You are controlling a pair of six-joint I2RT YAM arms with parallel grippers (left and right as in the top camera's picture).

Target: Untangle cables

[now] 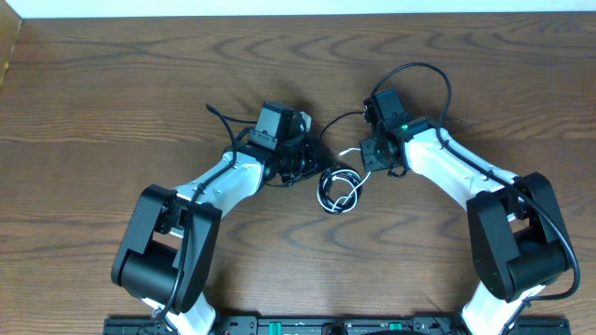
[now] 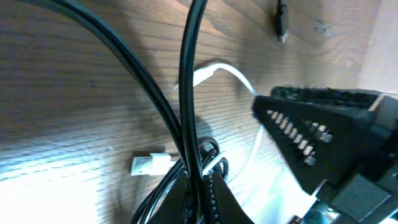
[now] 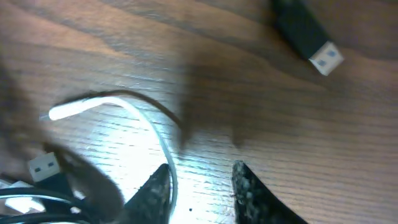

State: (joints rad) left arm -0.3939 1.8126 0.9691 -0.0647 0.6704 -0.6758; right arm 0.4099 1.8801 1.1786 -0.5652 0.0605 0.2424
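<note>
- The wooden desk (image 1: 112, 93) carries everything in view, and both end effectors hang low over its middle.
- The left arm (image 1: 223, 181) and the right arm (image 1: 447, 172) reach in from opposite sides. Their tips are near each other, with the cables between and just in front of them.
- The left end effector (image 2: 200, 182) is closed tight. Strands of the black cable (image 2: 186, 74) run straight out from between its fingertips and fan away ahead of it across the desk.
- The right end effector (image 3: 198, 180) stands narrowly apart. The white cable (image 3: 149, 124) runs down into the gap, close against one finger (image 3: 152, 193) and clear of the other, and nothing is clamped.
- A small tangle (image 1: 340, 191) of black and white loops lies on the desk, just beyond the left end effector's tip and just beside the right one.
- From the right end effector the white cable arcs away ahead and to one side. It is blurred where it meets the tangle.
- A black USB plug (image 3: 308, 37) with a metal tip lies loose on the desk, well ahead of the right end effector and apart from the white cable.
- A white plug (image 2: 149, 165) lies flat on the desk just beside the left end effector's tip, next to the black strands.
- The same black USB plug (image 2: 282, 25) lies far ahead of the left end effector.
</note>
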